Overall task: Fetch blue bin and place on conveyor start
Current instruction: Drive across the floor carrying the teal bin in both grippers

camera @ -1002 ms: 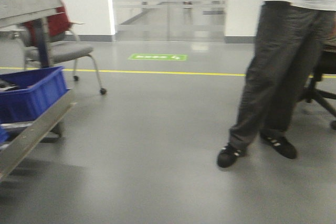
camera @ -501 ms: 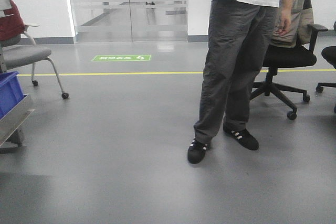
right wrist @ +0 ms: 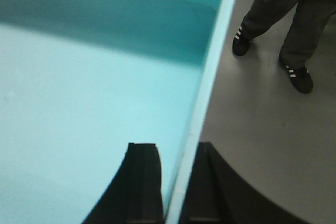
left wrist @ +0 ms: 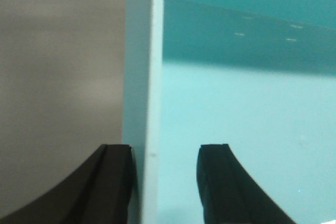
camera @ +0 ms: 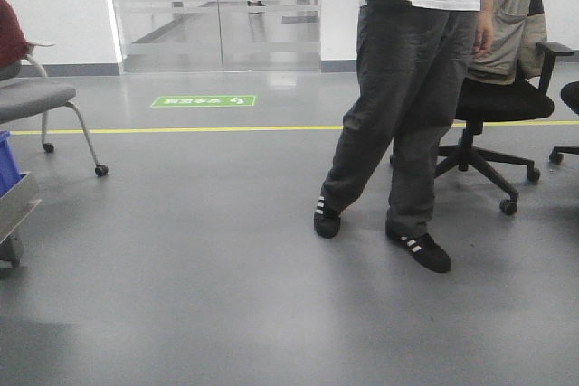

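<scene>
The left pincer (left wrist: 165, 153) pinches the left wall of the blue bin (left wrist: 236, 103). Its outer finger lies against the outside of the wall, and its inner finger stands inside the tub, a little off the pale rim. The right pincer (right wrist: 174, 148) is pressed together on the opposite wall, one black finger inside and one outside, with the rim running up between them. The light turquoise tub hangs between the two pincers above the grey floor (left wrist: 63, 77), its smooth bottom bare and its far wall in shadow. No worktop shows under it.

Just beyond the bin's right rim, the right wrist view shows a pair of black shoes with white stripes (right wrist: 241, 40). They belong to a person (camera: 416, 88) in dark trousers and a white shirt, who stands mid-floor with feet apart in the front view. At the left edge of that view are a sliver of a dark blue bin (camera: 7, 164) and the steel shelf rail (camera: 16, 205) under it.

Behind the person stands a black office chair (camera: 488, 106) on castors, with a beige jacket (camera: 516, 15) over its back. A grey chair (camera: 41, 97) stands far left. A yellow line (camera: 181, 129) crosses the floor, with a green floor sign (camera: 204, 100) past it. Frosted glass doors (camera: 213, 11) close the far wall.
</scene>
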`<state>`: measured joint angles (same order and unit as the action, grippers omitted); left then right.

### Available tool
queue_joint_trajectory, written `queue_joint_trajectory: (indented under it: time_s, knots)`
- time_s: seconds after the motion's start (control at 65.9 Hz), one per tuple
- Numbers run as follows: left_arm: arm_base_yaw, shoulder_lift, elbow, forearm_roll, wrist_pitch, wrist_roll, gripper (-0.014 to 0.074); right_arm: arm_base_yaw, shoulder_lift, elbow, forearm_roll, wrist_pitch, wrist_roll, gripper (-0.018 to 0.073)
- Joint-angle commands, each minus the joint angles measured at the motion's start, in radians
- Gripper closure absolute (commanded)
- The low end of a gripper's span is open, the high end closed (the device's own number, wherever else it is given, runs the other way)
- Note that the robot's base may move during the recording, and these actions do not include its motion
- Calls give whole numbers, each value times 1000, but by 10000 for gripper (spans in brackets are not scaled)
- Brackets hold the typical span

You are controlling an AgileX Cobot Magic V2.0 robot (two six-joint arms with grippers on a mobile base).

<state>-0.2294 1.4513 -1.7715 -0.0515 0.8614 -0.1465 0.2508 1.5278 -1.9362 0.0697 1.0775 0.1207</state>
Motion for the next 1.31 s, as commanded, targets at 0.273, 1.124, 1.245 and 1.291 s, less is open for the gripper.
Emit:
queue_joint_trajectory:
  time_s: [0.273,1.124,1.245,1.291]
  knots:
    - [7,-21,-8,39,-28,31,708,-17,-13,-8,-70,-33,-32,712]
    - [7,-21,-8,39,-44,31,708,-17,-13,-8,-70,-36,-32,712]
    - [7,-21,-8,39,-70,31,708,-17,-13,-8,-70,-37,-32,712]
    - [7,-21,-8,39,-84,31,708,-17,-13,-8,-70,-37,-32,712]
